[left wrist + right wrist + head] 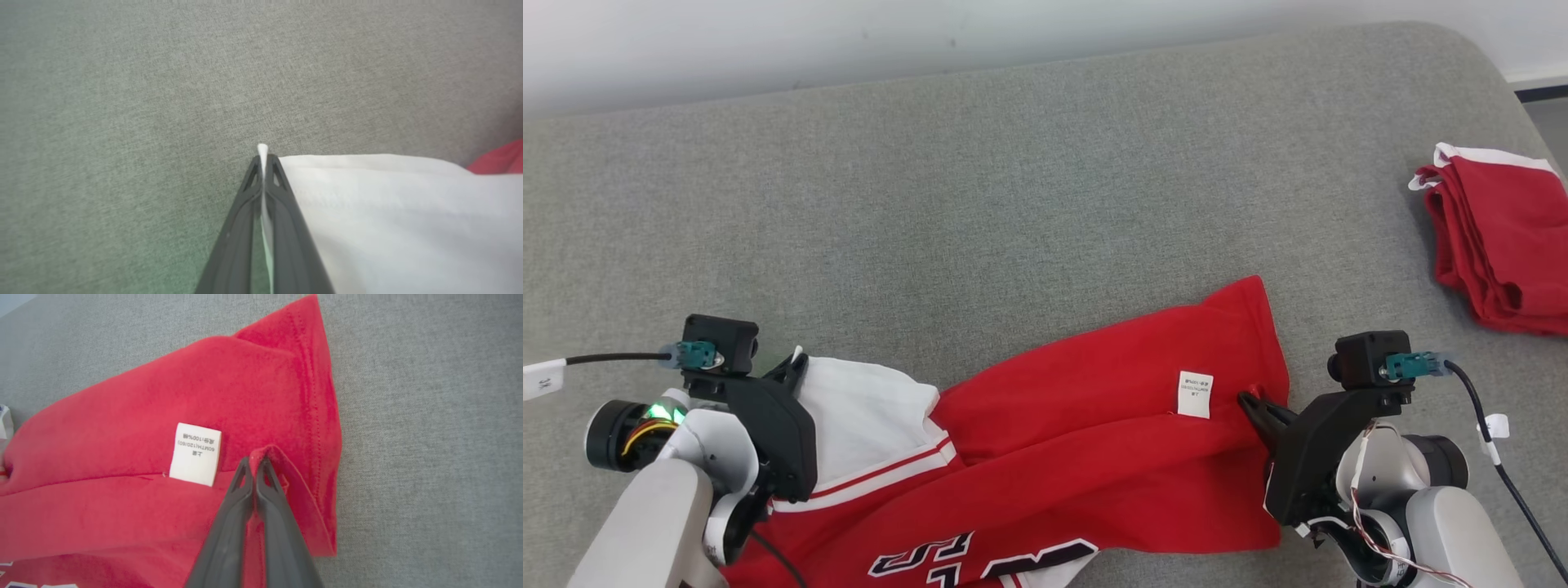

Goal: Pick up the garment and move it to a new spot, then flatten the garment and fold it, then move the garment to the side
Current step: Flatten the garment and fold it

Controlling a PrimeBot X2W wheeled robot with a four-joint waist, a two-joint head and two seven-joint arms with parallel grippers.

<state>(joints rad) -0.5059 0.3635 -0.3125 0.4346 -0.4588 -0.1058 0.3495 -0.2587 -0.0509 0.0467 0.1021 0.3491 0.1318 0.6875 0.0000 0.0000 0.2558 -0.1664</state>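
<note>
Both jaws pinch rumpled red-white garment (1094, 408), label (1196, 394) showing

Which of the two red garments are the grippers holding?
The jersey with the white tag: the left gripper pinches its white part, the right gripper its red edge. The folded garment lies apart at far right.

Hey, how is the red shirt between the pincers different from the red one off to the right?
The shirt lies spread and rumpled, its tag showing; the folded pile is a compact stack. The shirt is pinched by the left pincer at its white part and by the right pincer at a red edge; the folded pile is untouched. Both are red with white trim, on the grey cushion.
</note>
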